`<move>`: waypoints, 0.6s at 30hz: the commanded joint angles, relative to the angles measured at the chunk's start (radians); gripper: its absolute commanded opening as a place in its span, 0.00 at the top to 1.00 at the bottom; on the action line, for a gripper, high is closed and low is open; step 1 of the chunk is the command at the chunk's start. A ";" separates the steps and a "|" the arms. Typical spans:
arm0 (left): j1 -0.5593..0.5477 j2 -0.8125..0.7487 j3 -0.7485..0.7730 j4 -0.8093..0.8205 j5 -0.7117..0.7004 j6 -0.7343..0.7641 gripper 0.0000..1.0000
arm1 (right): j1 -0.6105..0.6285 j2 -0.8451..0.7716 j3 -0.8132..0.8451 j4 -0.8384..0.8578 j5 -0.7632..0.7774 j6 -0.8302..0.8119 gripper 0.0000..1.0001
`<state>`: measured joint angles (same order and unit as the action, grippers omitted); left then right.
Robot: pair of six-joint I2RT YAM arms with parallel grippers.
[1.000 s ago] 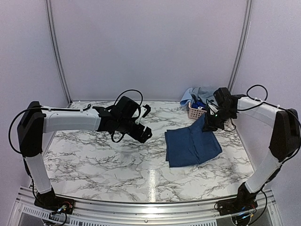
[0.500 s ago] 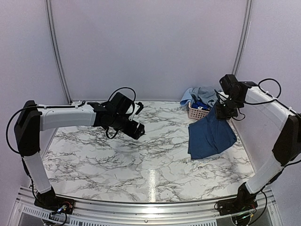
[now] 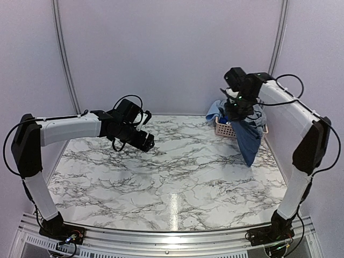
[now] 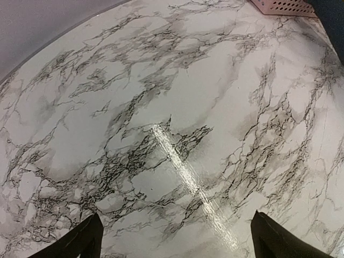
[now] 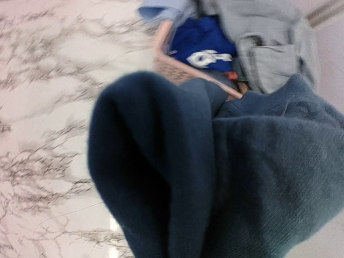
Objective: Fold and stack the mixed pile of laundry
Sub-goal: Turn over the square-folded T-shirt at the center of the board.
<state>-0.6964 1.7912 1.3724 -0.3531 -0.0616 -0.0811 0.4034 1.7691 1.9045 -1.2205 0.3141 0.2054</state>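
Over the marble table our right gripper pinches the navy shirt beside the basket, left gripper spread; its hanging hem may snag there.

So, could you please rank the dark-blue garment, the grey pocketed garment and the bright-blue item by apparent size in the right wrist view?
1. dark-blue garment, though nearest the camera
2. grey pocketed garment
3. bright-blue item

White marble bench fills the view, glare streak near center. Left tool fingers spread wide at bottom corners, only bench between. Pink perforated basket edge top right, dark blue cloth just beside it.
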 commanded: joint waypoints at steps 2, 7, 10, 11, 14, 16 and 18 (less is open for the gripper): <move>0.040 -0.085 -0.036 -0.036 0.009 -0.058 0.01 | 0.196 0.213 0.071 -0.008 -0.165 0.061 1.00; 0.101 -0.139 -0.099 -0.025 0.035 -0.143 0.01 | 0.352 0.423 0.205 0.097 -0.466 0.136 0.92; 0.152 -0.194 -0.150 0.010 0.056 -0.202 0.01 | 0.395 0.473 0.259 0.236 -0.720 0.174 0.55; 0.169 -0.212 -0.169 0.026 0.088 -0.225 0.01 | 0.395 0.464 0.262 0.286 -0.777 0.186 0.45; 0.197 -0.247 -0.209 0.069 0.154 -0.266 0.01 | 0.360 0.405 0.240 0.378 -0.864 0.184 0.32; 0.198 -0.250 -0.222 0.095 0.222 -0.276 0.01 | 0.299 0.341 0.144 0.433 -0.892 0.169 0.31; 0.195 -0.240 -0.228 0.126 0.323 -0.286 0.01 | 0.217 0.274 0.010 0.487 -0.898 0.155 0.32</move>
<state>-0.4908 1.5692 1.1580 -0.3187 0.0715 -0.3130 0.7811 2.2078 2.0441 -0.8944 -0.4671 0.3630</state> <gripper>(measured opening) 0.988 0.686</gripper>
